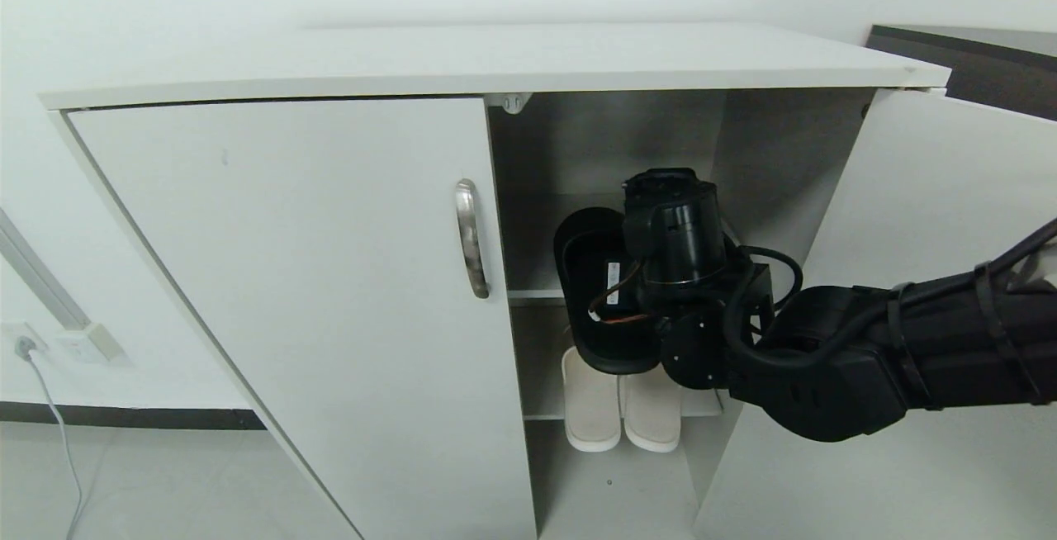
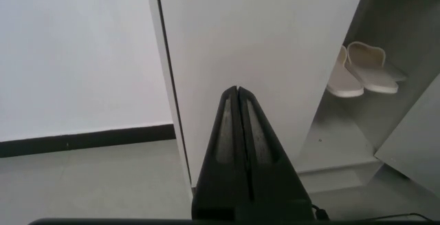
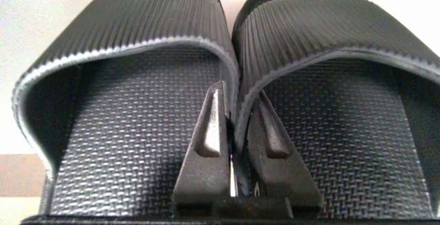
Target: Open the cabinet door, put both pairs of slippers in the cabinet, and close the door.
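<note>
My right gripper (image 3: 237, 139) is shut on the black slippers (image 3: 227, 80), pinching the two inner edges together. In the head view the black slippers (image 1: 599, 292) hang at the open right side of the white cabinet (image 1: 495, 61), level with the middle shelf, with the right arm in front of them. A pair of white slippers (image 1: 621, 408) lies on the lower shelf, heels sticking out past its front edge; the same white slippers (image 2: 364, 70) lie on that shelf in the left wrist view. My left gripper (image 2: 237, 94) is shut and empty, low in front of the closed left door (image 2: 254, 39).
The right door (image 1: 908, 292) stands swung wide open beside my right arm. The left door (image 1: 289, 276) is closed, with a metal handle (image 1: 469, 239). A wall socket with a cable (image 1: 25, 350) is at the far left. Bare floor (image 2: 89, 184) lies before the cabinet.
</note>
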